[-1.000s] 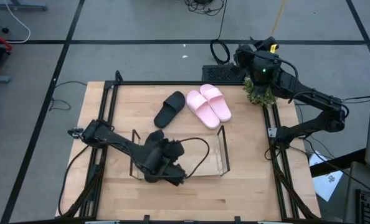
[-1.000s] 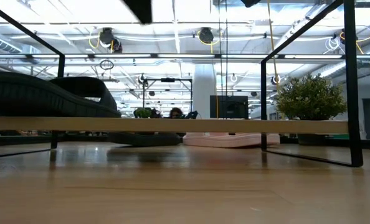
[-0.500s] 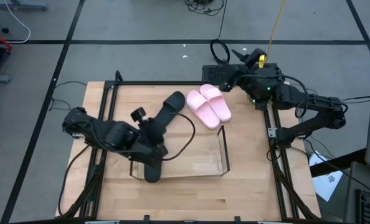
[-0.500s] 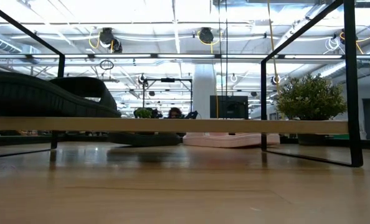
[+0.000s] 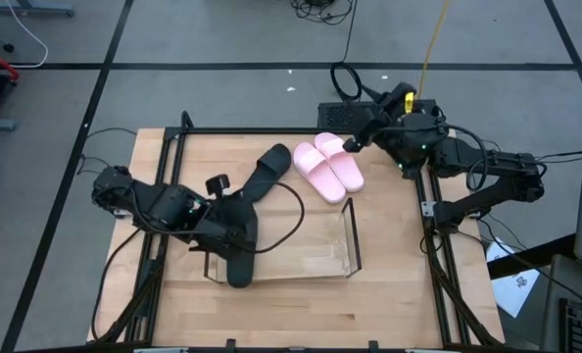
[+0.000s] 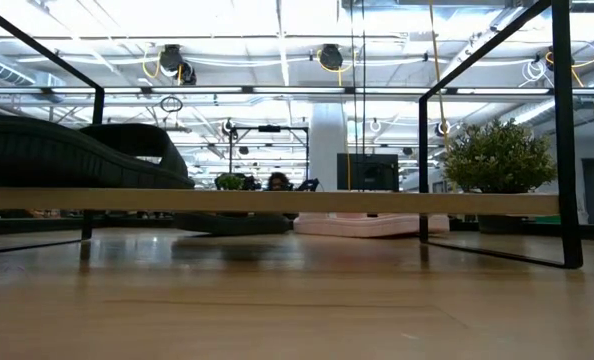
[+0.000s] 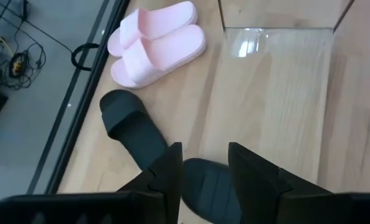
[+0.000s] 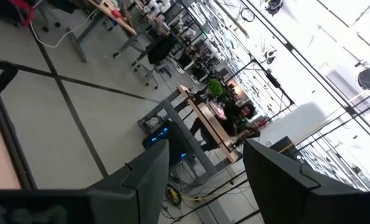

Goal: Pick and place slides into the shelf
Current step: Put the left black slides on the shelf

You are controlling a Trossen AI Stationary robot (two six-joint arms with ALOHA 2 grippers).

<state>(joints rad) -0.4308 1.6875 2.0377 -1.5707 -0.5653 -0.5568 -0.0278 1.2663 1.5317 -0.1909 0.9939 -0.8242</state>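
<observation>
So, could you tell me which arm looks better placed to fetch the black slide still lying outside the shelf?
Probably the left. Its gripper, open, is beside that black slide, having one black slide in the shelf. The right gripper, open, hangs by the pink slides.

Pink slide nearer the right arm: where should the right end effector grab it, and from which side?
Probably its wide strap, from above on the outer, right-arm side. The pink slide lies sole-down, strap arched up, and its inner edge sits against the other pink slide. The open right end effector is close by.
</observation>
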